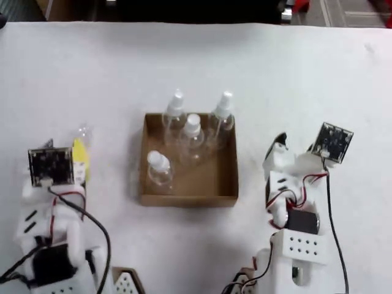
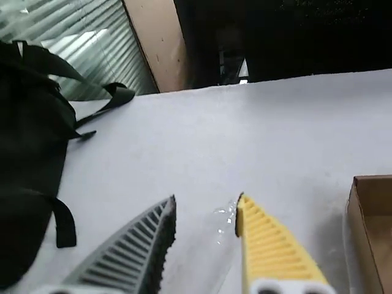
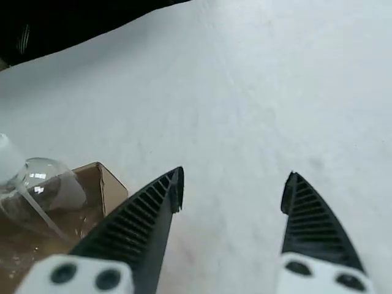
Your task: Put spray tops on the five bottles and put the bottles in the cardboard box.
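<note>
Four clear plastic bottles with white spray tops stand in brown cardboard box, high view centre. Fifth clear bottle left of box, between parted tips of left gripper. Right gripper spread wide, empty. Bottle likely light, slick, thin-walled: you pinch mid-body, gently.

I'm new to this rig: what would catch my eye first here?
The cardboard box sits mid-table, holding four bottles with spray tops. A fifth, clear bottle is at the left gripper, left of the box. The right gripper hangs open on the box's other side.
</note>
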Controlling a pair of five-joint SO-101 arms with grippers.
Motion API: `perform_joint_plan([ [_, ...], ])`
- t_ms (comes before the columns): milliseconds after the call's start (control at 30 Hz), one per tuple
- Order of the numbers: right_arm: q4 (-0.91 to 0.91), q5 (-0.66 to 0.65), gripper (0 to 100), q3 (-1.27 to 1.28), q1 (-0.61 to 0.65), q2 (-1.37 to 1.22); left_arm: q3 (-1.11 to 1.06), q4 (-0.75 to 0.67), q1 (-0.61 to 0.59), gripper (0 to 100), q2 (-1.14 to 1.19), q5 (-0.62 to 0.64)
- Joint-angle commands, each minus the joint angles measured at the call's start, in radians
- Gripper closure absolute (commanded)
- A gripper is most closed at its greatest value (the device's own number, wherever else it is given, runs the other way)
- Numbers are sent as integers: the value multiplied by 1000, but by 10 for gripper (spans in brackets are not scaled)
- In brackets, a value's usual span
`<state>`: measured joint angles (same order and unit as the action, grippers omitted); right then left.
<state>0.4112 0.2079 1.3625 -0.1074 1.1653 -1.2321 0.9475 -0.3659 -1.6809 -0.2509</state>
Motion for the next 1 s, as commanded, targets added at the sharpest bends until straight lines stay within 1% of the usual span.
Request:
perform_joint_plan([
  [0, -25, 6, 765, -5, 8, 4, 157, 49, -12, 849, 85, -94],
  [100, -65, 6, 765, 29, 15, 5, 242, 60, -15, 849, 263, -160],
  [167, -120, 6, 765, 64, 15, 7, 311, 66, -18, 849, 421, -176],
  [233, -159, 6, 765, 86, 15, 12, 396, 101, -28, 846, 598, -193],
  [300, -166, 6, 765, 92, 15, 12, 499, 184, -30, 846, 768, -247],
  [400, -170, 6, 765, 95, 16, 5, 692, 365, -30, 849, 993, -371],
  [500, -170, 6, 765, 95, 16, 5, 896, 512, -33, 849, 1164, -417],
  [567, -170, 6, 765, 95, 18, 5, 1013, 582, -33, 847, 1248, -419],
  [633, -170, 5, 765, 97, 36, 5, 1112, 615, -33, 846, 1320, -416],
  [733, -170, 5, 765, 97, 50, 5, 1212, 624, -33, 843, 1428, -420],
  [767, -170, 5, 765, 97, 50, 5, 1237, 624, -33, 831, 1461, -420],
  [900, -170, 5, 765, 97, 47, 5, 1297, 643, -31, 730, 1603, -417],
  [967, -170, 5, 765, 97, 50, 5, 1329, 646, -25, 733, 1678, -423],
])
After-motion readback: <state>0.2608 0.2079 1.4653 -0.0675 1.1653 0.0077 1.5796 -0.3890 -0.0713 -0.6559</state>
